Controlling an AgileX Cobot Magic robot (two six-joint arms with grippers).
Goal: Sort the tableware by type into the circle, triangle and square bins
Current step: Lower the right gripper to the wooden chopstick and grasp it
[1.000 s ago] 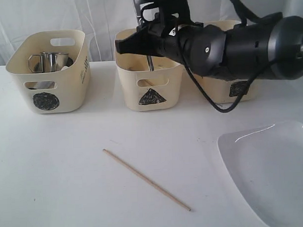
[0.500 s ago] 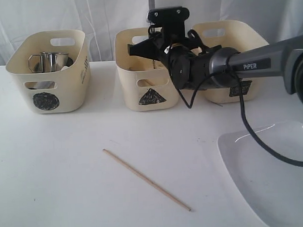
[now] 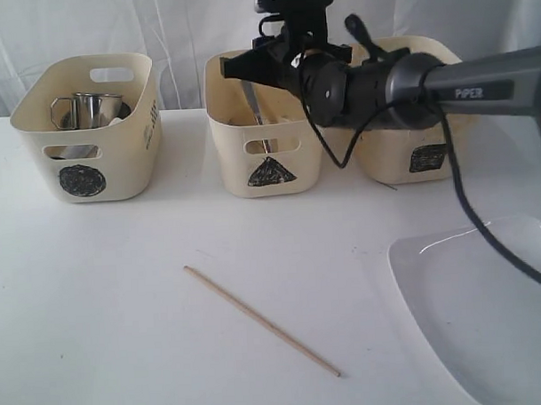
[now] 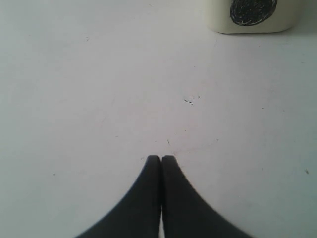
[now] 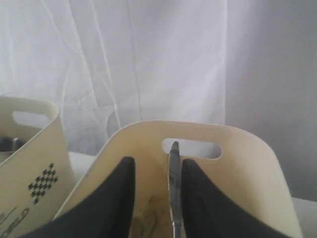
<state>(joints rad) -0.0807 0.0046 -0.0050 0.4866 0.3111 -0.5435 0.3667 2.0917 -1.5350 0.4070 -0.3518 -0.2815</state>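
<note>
My right gripper (image 3: 230, 69) (image 5: 157, 163) hovers over the triangle bin (image 3: 269, 158) with its jaws apart. A steel knife (image 5: 173, 193) (image 3: 253, 104) stands in that bin, leaning close to one finger, with a wide gap on its other side. One wooden chopstick (image 3: 261, 320) lies on the table in front. A steel mug (image 3: 94, 108) sits in the circle bin (image 3: 91, 155). The white plate (image 3: 488, 310) rests at the front right. My left gripper (image 4: 161, 157) is shut and empty over bare table, near the circle bin (image 4: 252, 15).
The square bin (image 3: 411, 153) stands behind my right arm, partly hidden by it. White curtains hang behind the three bins. A cable loops down from the arm in front of the square bin.
The right jaws have widened and the gripper has lowered a little over the triangle bin. The knife now leans in the bin. The left gripper has not moved.
</note>
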